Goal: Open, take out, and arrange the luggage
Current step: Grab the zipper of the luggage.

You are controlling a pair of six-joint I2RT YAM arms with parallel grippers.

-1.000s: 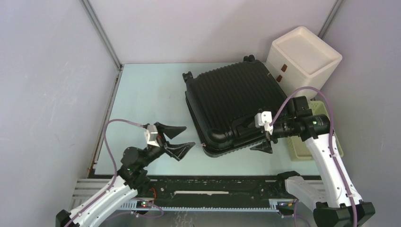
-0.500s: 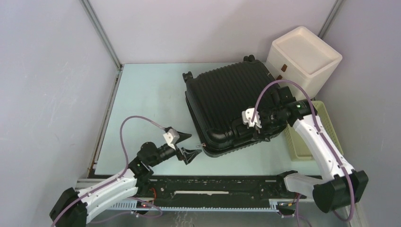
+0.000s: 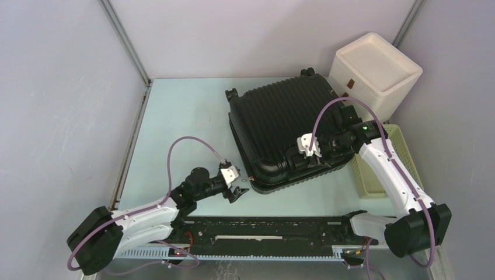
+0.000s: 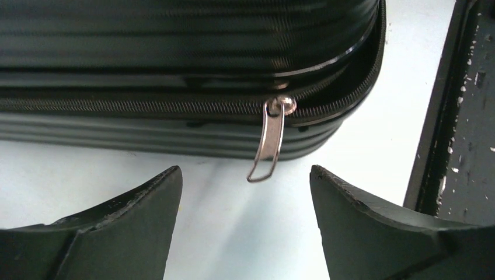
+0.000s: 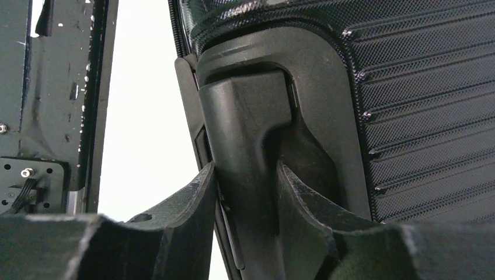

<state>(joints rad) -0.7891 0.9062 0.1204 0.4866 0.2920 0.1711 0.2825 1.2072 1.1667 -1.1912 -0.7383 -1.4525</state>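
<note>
Left claw (image 4: 245, 175) stands wide open, low over the desk (image 3: 187, 128), and carries nothing. The silver zipper pull (image 4: 269, 140) hangs just beyond the gap between its fingers. Right claw (image 5: 245, 169) is narrowed on the black handle (image 5: 251, 116), with a finger against each side of it; I read that as a grip.

The luggage (image 3: 286, 116) lies flat on the right half of the desk, lid side up, with its wheels toward the far edge and the handle side toward the near edge.

I judge the task to be at its start. The slider sits at the near-left corner of the case. The teeth are meshed on one side of it, and on the other the seam looks parted. Nothing is out yet, so the rest of the unzipping, lifting the lid, unpacking and arranging are all left.

A white drawer box (image 3: 376, 70) stands against the case's far-right corner and a pale slatted basket (image 3: 400, 135) lies along its right side. Both crowd the side where I would guess the lid swings.
</note>
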